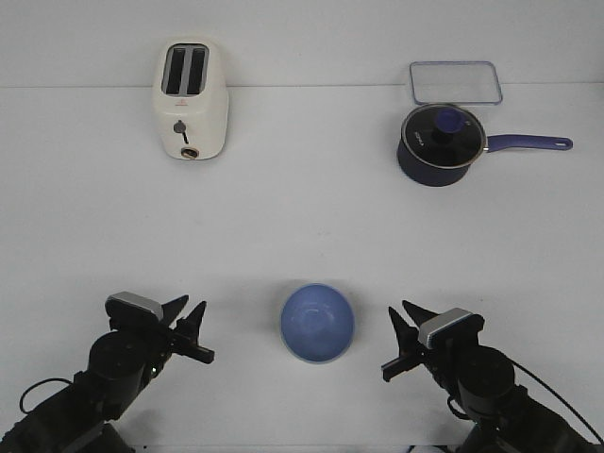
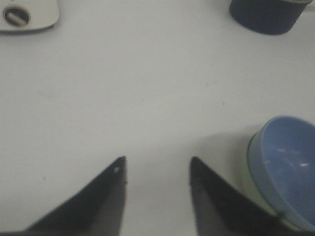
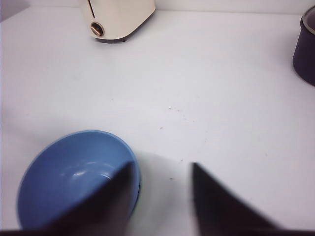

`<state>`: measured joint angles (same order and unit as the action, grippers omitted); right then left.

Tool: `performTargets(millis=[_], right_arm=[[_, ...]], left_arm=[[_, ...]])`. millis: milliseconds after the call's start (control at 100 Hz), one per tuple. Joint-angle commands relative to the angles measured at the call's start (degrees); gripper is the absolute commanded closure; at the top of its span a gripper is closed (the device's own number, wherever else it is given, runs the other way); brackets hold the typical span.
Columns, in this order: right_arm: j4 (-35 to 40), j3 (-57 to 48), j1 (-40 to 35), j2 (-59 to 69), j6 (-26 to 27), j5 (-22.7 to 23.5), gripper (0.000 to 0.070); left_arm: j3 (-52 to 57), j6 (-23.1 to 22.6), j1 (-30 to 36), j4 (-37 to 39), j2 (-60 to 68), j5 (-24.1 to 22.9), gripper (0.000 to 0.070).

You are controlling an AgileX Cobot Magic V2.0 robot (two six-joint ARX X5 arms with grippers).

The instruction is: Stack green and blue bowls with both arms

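Observation:
The periwinkle blue bowl [image 1: 317, 323] sits nested inside the pale green bowl on the table at the front centre. The green bowl [image 2: 247, 179] shows only as a pale side under the blue rim [image 2: 290, 167] in the left wrist view. My left gripper [image 1: 192, 319] is open and empty, left of the bowls and apart from them; its jaws [image 2: 157, 160] frame bare table. My right gripper [image 1: 401, 326] is open and empty to the right of the bowls. In the right wrist view, my right gripper [image 3: 162, 166] has one finger in front of the blue bowl [image 3: 69, 177].
A cream toaster [image 1: 190, 99] stands at the back left. A dark navy saucepan [image 1: 440, 143] with a glass lid and a blue handle pointing right stands at the back right. A clear rectangular container [image 1: 455, 82] lies behind it.

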<state>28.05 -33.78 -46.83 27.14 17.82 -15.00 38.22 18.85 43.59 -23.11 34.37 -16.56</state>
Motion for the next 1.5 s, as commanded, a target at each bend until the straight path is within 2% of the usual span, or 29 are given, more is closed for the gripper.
performTargets(millis=[0,140,750,790,830,870,1080,1150,1260,1490], right_arm=[[-0.48,-0.35,-0.48,0.33,-0.02,-0.09,0.0694],[-0.5,-0.35,-0.48,0.31,-0.13,-0.09,0.0695],[-2.05,-0.35,-0.46,-0.15,0.31,-0.07,0.0695],[-2.05,-0.35,-0.46,-0.15,0.31,-0.07,0.0695],[-2.05,-0.35,-0.46,-0.15,0.31,-0.07,0.0695],[-2.05,-0.35,-0.46,-0.15,0.31,-0.07,0.0695],[-2.08,-0.35,-0.46,-0.15,0.31,-0.07,0.0695],[-2.05,-0.35,-0.46,-0.13,0.31,-0.04,0.0695],[-2.19,-0.37,-0.46,-0.15,0.31,-0.07,0.0695],[-2.23,-0.37,-0.46,-0.15,0.31,-0.07,0.0695]], left_arm=[[-0.79,2.29,0.28,0.94,-1.01,-0.17,0.0688],[-1.36,1.01,0.28,0.9,-1.86,-0.17,0.0689],[-1.31,1.09,0.28,0.87,-6.21,-0.11,0.0685],[-1.33,-0.76,-0.22,0.74,-6.93,-1.07,0.069],[-1.42,-4.85,-1.92,0.85,-7.82,-2.89,0.0688],[-2.05,-7.54,-4.63,1.36,-8.72,-2.56,0.0688],[-17.27,-20.33,-27.52,15.65,-18.78,8.22,0.0688],[-23.78,-20.98,-35.98,19.54,-23.47,12.02,0.0688],[-30.01,-20.79,-43.06,21.94,-28.61,15.21,0.0688],[-37.38,-20.76,-45.16,23.58,-34.25,15.19,0.0688]])
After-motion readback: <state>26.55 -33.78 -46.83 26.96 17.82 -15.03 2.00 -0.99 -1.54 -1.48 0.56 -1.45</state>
